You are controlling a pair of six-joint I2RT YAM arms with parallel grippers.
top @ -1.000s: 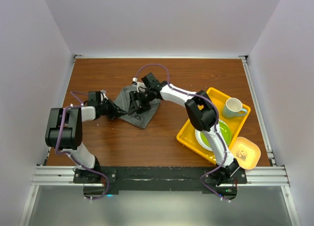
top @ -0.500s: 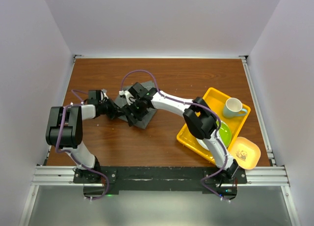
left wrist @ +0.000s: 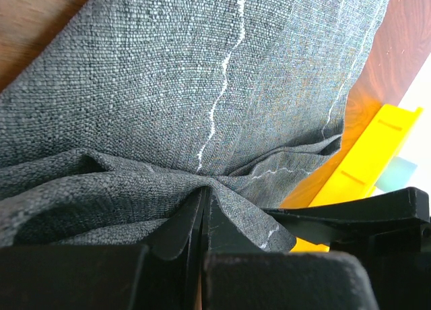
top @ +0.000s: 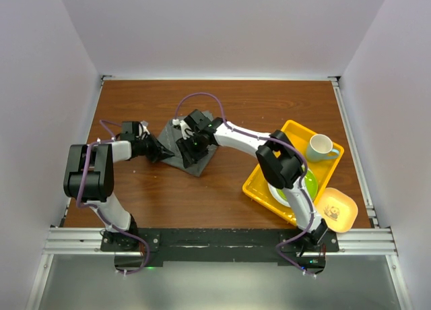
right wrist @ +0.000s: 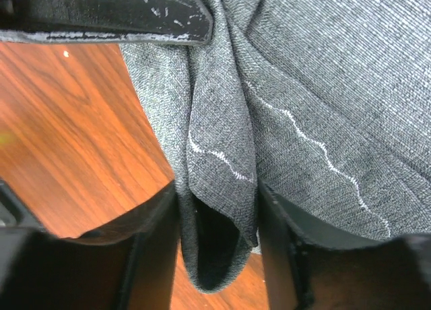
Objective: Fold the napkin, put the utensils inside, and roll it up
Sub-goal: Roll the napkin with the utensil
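Note:
The dark grey napkin lies bunched on the wooden table, left of centre. My left gripper is at its left edge and is shut on a pinched ridge of the cloth; the left gripper shows no gap between its jaws. My right gripper reaches over the napkin from the right. In the right wrist view a loose fold of the napkin hangs between the right gripper, whose jaws stand apart on either side of it without squeezing it. The utensils are out of view.
A yellow tray sits at the right with a green plate and a pale mug on it; its corner shows past the napkin. A small yellow dish lies by the tray's near corner.
My right gripper swung left and then back slightly over the napkin, and its jaws have narrowed around a fold. The left gripper has stayed shut on the cloth's edge.

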